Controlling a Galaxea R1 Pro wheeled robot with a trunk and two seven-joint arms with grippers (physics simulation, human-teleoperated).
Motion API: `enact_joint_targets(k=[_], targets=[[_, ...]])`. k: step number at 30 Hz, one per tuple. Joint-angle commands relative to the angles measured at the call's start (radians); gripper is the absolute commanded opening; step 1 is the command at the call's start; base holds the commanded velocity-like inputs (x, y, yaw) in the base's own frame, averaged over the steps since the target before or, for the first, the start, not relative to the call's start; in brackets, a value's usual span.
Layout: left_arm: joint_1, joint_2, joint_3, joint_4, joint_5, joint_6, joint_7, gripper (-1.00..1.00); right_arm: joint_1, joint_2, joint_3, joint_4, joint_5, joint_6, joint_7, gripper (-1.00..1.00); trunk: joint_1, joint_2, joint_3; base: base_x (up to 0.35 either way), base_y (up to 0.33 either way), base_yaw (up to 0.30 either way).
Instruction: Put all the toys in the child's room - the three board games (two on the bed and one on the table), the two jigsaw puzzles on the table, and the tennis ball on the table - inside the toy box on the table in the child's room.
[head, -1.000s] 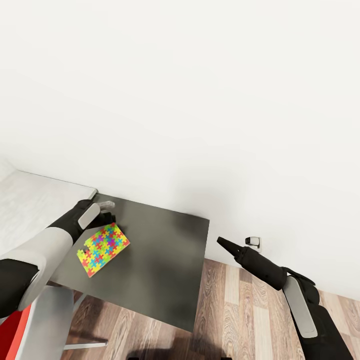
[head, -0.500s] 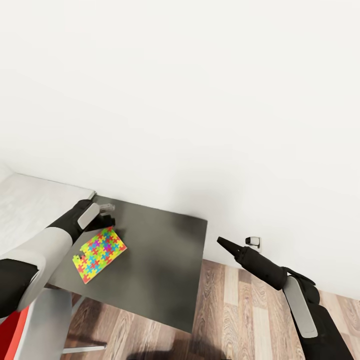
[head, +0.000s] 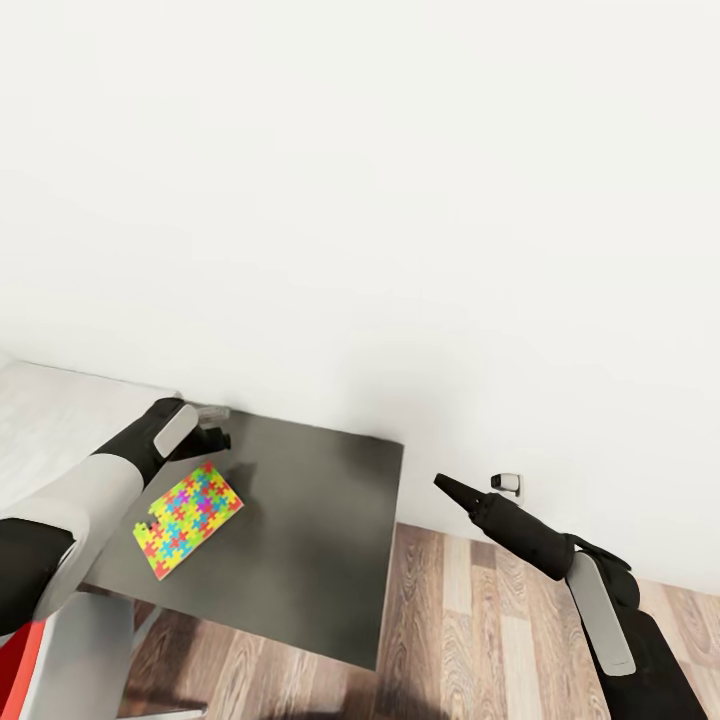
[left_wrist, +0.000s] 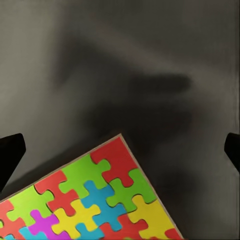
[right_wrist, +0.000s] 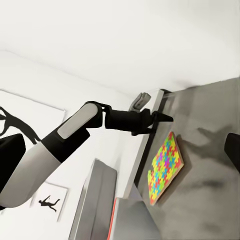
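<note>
A jigsaw puzzle (head: 187, 518) lies flat on the dark grey cabinet (head: 310, 540), close to the cabinet's left edge and roughly midway between its wall edge and its near edge, with one corner turned toward the wall. The left gripper (head: 222, 433) hangs over the cabinet's back left corner, just beyond that corner of the puzzle, so the puzzle lies below the fingers and toward the robot from them. In the left wrist view the two dark fingertips (left_wrist: 10, 155) sit far apart at the picture's sides with only cabinet top and the puzzle's red corner piece between them, so the jaws are spread and hold nothing. The left arm is much the nearer; the right gripper (head: 441, 483) hangs off the cabinet's right edge above the wood floor (head: 520, 640), its fingers spread wide apart. Nothing on the cabinet blocks the reach. The thin board lying flush will probably be awkward to pinch from above. The pale table (head: 50, 420) adjoins the cabinet's left edge
</note>
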Motion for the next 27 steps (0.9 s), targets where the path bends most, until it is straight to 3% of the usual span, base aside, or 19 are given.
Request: enact_joint_targets(k=[1,16,27], targets=[[-0.001,0.001,-0.007,-0.002,0.011,0.004,0.007,1.0,0.0,0.0,0.0,0.0,-0.003,0.005,0.001,1.0,0.001,-0.002,0.0,0.0,0.0,-0.096],[-0.001,0.004,-0.01,0.005,0.008,0.017,0.019,1.0,-0.001,0.0,-0.001,0.0,-0.001,0.004,0.001,1.0,0.001,-0.002,0.02,0.0,0.0,-0.087],[-0.001,0.007,-0.013,0.008,0.006,0.018,0.019,1.0,-0.001,0.0,0.001,-0.002,0.0,0.005,0.0,1.0,0.001,-0.002,0.023,0.0,0.0,0.043]])
